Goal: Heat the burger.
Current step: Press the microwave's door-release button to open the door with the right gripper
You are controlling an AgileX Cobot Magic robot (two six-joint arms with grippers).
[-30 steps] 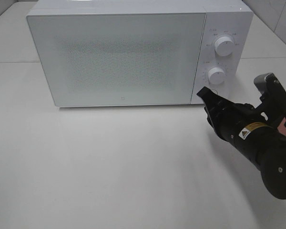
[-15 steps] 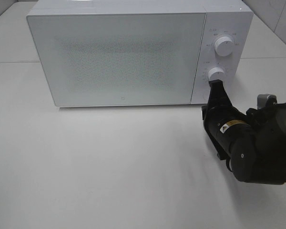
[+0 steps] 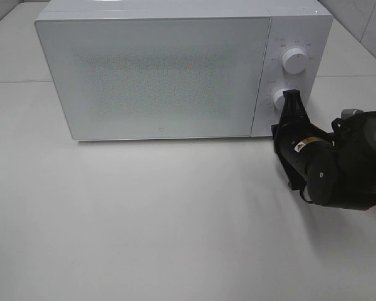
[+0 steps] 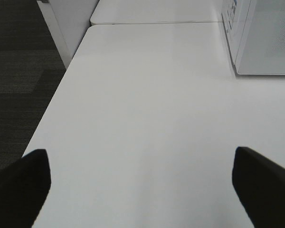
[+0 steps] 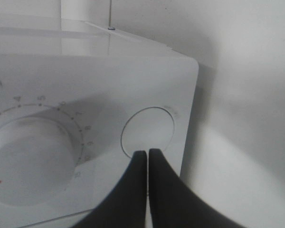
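Observation:
The burger is out of view. The white microwave (image 3: 156,75) stands at the back of the table with its door closed. My right gripper (image 3: 290,98) is shut with nothing in it and points at the control panel beside the lower knob (image 3: 281,99). In the right wrist view its closed tips (image 5: 147,153) sit at the rim of a round button (image 5: 147,128) next to the dial (image 5: 28,156). I cannot tell whether they touch it. My left gripper (image 4: 142,190) is open over bare table and holds nothing.
The upper knob (image 3: 295,60) sits above the lower one on the panel. The white table (image 3: 144,213) stretches in front of the microwave. In the left wrist view the table edge (image 4: 57,95) drops to dark floor, and the microwave's side (image 4: 266,38) shows.
My right gripper has swung from low beside the panel up toward it and rolled over. Its tips now rest by the lower knob. The microwave has not moved.

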